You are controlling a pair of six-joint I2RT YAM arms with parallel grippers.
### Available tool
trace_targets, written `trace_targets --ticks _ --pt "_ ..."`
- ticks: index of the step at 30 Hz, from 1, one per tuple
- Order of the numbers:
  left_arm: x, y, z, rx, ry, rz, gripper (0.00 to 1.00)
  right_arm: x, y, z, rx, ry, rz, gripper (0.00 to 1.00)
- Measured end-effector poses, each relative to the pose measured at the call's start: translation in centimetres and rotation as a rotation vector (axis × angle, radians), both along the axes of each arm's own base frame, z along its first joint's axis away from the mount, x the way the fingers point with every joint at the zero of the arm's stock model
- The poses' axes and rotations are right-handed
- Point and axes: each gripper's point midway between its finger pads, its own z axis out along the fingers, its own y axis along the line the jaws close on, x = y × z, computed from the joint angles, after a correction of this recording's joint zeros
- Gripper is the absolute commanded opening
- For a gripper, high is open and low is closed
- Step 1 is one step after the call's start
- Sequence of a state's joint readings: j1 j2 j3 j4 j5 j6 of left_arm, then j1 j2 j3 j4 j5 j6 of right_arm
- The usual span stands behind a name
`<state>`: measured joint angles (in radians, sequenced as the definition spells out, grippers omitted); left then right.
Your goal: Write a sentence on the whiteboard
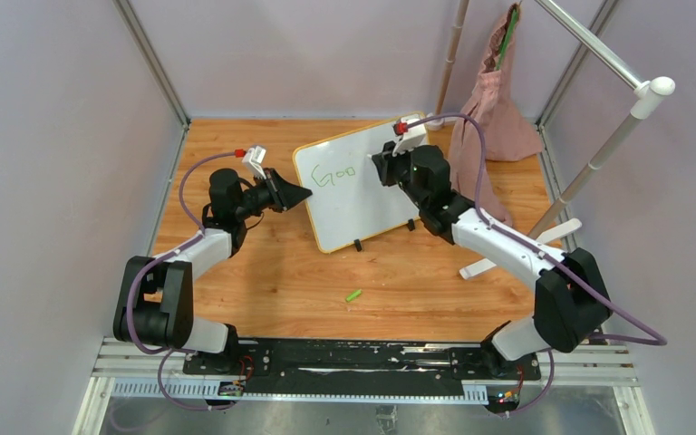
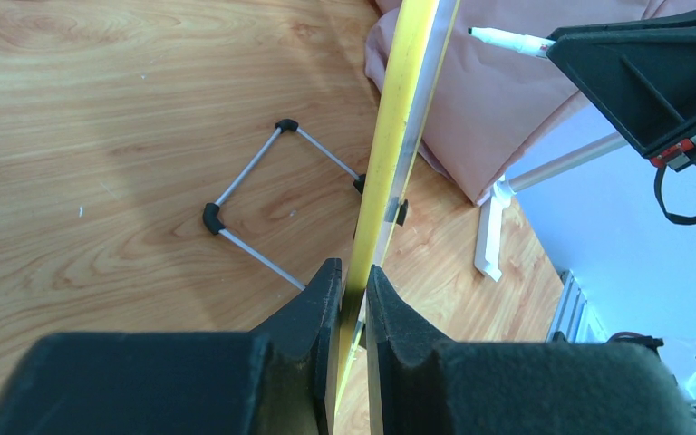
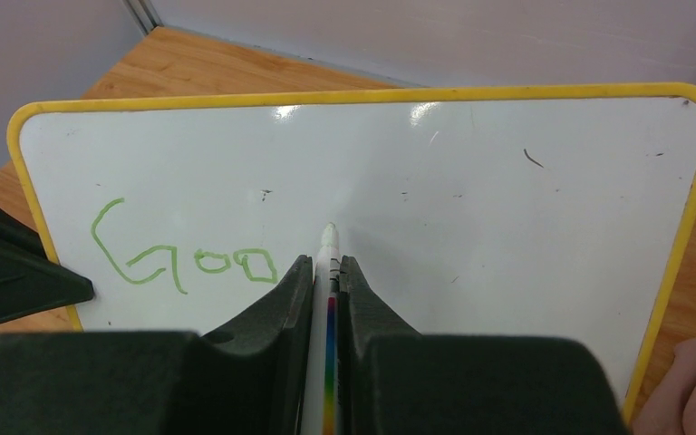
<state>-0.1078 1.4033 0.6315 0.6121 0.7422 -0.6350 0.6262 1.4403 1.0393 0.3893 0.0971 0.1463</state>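
Observation:
The whiteboard [image 1: 362, 210] stands tilted at the back middle of the wooden table, white with a yellow frame. Green writing [image 3: 190, 263] reading "Goo" sits on its left half. My left gripper [image 1: 302, 194] is shut on the board's left edge [image 2: 399, 136], one finger on each face. My right gripper [image 1: 385, 169] is shut on a white marker [image 3: 330, 263] with a rainbow stripe. The marker points at the board's middle, right of the writing. In the left wrist view the marker tip [image 2: 476, 33] stands a small gap off the board.
A green marker cap [image 1: 353, 295] lies on the table in front of the board. A pink cloth bag [image 1: 500, 104] and a white pole rack [image 1: 598, 154] stand at the back right. The board's wire stand [image 2: 263, 199] rests behind it.

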Motion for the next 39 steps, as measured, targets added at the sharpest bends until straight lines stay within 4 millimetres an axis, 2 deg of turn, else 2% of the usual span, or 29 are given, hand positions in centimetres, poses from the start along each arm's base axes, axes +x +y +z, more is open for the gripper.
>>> trace_targets --ticks 14,27,30,39 --pt "-0.1 -0.1 0.0 -0.001 -0.001 -0.006 0.00 1.7 0.6 0.5 0.005 -0.006 -0.008 0.00" --pt "-0.1 -0.1 0.0 -0.001 -0.001 -0.008 0.00 1.7 0.8 0.1 0.012 0.005 -0.002 0.00" --pt "-0.1 -0.1 0.0 -0.002 -0.001 -0.007 0.00 1.6 0.8 -0.4 0.015 0.013 -0.002 0.00" --pt "-0.1 -0.1 0.0 -0.001 -0.001 -0.007 0.00 0.1 0.0 -3.6 0.001 0.071 0.000 0.00"
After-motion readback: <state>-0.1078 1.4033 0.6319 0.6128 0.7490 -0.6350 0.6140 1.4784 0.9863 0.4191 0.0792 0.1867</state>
